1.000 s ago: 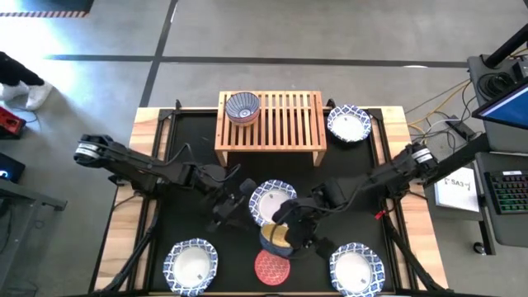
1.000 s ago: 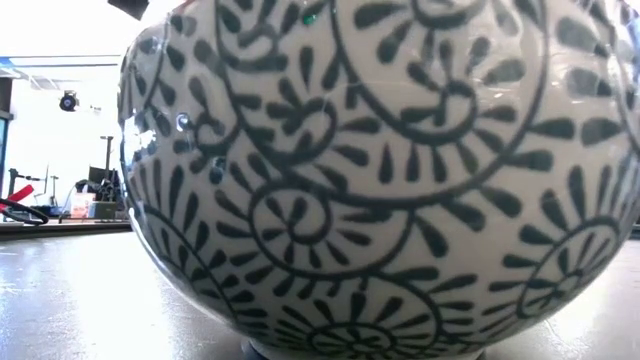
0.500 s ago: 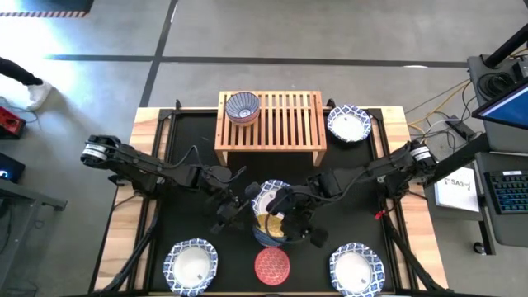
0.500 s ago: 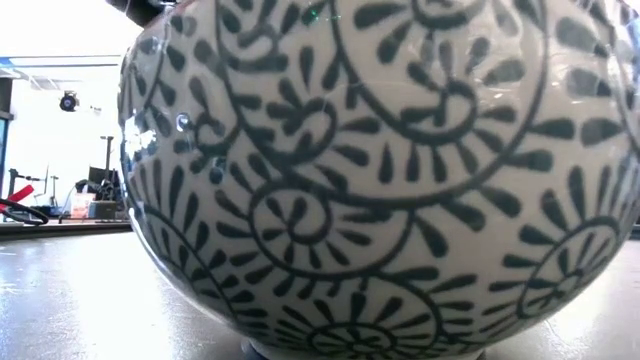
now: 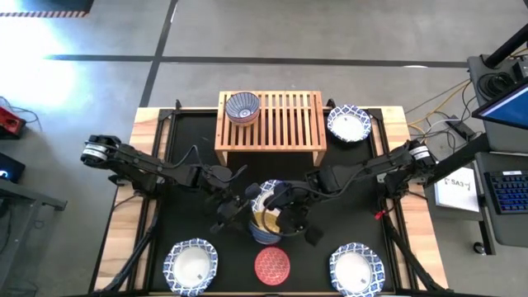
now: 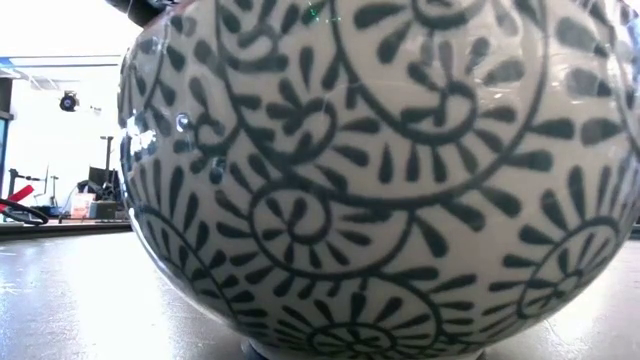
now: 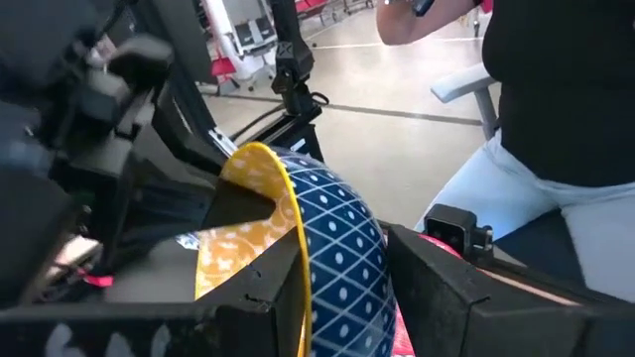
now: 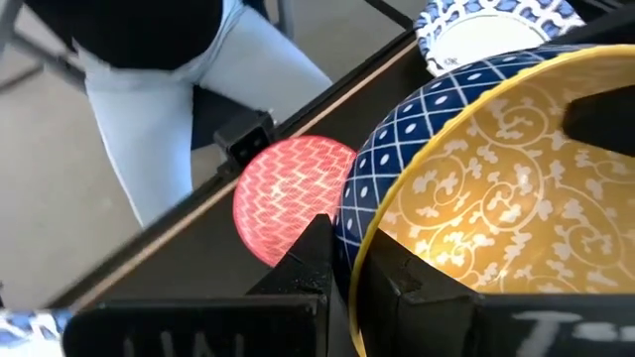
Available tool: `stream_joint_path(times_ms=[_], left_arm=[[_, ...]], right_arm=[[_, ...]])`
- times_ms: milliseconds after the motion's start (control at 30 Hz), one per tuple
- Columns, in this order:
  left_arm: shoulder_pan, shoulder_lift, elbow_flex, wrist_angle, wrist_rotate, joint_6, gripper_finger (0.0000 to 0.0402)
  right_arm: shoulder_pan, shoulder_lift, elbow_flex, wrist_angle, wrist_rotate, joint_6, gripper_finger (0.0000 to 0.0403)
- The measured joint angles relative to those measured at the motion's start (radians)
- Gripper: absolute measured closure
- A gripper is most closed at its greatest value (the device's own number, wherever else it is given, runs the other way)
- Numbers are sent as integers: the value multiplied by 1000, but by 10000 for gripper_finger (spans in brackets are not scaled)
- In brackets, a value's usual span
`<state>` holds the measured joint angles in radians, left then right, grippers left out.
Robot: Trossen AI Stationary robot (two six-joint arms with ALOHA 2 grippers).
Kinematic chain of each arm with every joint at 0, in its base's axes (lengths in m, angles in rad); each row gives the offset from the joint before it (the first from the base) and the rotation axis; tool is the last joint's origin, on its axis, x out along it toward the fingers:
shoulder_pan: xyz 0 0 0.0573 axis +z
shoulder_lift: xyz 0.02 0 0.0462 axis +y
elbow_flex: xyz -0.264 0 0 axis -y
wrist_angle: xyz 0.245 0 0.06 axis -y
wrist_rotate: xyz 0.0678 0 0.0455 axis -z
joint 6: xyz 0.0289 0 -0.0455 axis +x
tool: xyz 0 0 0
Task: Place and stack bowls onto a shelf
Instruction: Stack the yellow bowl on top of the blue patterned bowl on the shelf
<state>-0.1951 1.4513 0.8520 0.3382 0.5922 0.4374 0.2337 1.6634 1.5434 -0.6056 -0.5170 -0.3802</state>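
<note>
Black matting covers our table (image 5: 165, 177), with the shelf (image 5: 280, 124) at its back edge carrying one grey-blue bowl (image 5: 242, 107). We hold the yellow-lined blue bowl (image 7: 342, 253) at the table's middle: right gripper (image 8: 347, 260) pinched tight on its rim, left gripper (image 7: 342, 273) clasping it too. Just beside lies the red bowl (image 8: 293, 195).

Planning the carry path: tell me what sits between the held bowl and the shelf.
In the high view, a white blue-rimmed bowl lies between the yellow-lined bowl and the shelf.
</note>
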Motion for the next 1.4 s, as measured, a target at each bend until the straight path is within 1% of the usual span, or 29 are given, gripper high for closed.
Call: stream_joint_path(times_ms=[167, 267, 467, 667, 733, 867, 967, 1067, 1100, 1400], left_arm=[[0, 0, 0, -7, 1, -40, 283], [0, 0, 0, -8, 4, -53, 289], [-1, 1, 0, -14, 18, -58, 319], [-1, 11, 1, -8, 31, -59, 325], [-1, 18, 1, -7, 38, -69, 327], [0, 37, 0, 2, 65, -89, 335], [3, 37, 0, 9, 60, -92, 358], [6, 37, 0, 4, 54, -94, 387], [8, 37, 0, 3, 54, -96, 391], [28, 34, 0, -8, 71, -114, 393]], right_arm=[[0, 0, 12, 10, -1, 97, 390], [0, 0, 13, 16, -4, 128, 390], [-2, 0, 14, 23, -26, 130, 388], [-4, 0, 14, 21, -35, 112, 386], [-4, 0, 14, 29, -35, 122, 377], [-5, -3, 15, 72, -33, 126, 339], [-10, -3, 21, 78, -22, 126, 311], [-14, -3, 21, 79, -13, 122, 292], [-15, -3, 21, 81, -13, 121, 287], [-43, -5, 21, 66, -26, 204, 257]])
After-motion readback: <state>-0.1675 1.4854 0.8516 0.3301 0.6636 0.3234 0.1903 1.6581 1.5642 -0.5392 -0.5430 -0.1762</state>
